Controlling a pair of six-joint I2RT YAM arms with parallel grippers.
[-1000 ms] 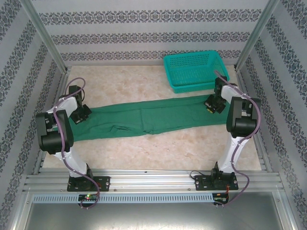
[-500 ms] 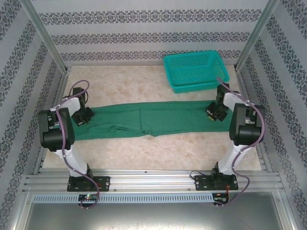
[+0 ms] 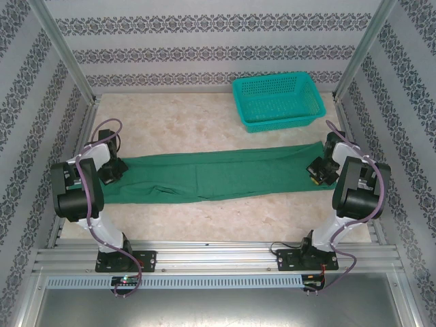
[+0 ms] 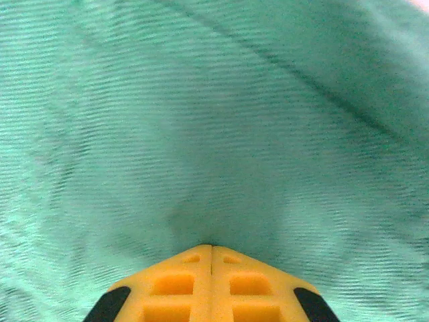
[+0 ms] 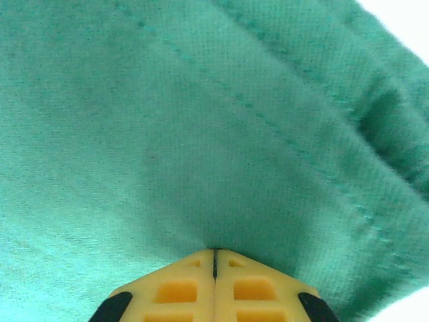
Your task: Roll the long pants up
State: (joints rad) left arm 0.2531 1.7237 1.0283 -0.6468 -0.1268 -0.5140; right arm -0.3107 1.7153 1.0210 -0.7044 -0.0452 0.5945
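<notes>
The left arm point(image 3: 102, 228) and right arm point(image 3: 330, 225) have white links and bulky black joints, each with a looping purple-grey cable point(image 3: 83, 178) and a black base plate point(image 3: 126, 260). The left gripper point(image 4: 211, 248) and right gripper point(image 5: 214, 252) have yellow fingers point(image 4: 177, 288) with square recesses and black corners.

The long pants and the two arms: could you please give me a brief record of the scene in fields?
long pants: laid out lengthwise across the table, left to right
left end effector: shut on the pants' left end
right end effector: shut on the pants' right end
basket: teal, empty, beyond the pants' right end
roll: not yet started
</notes>
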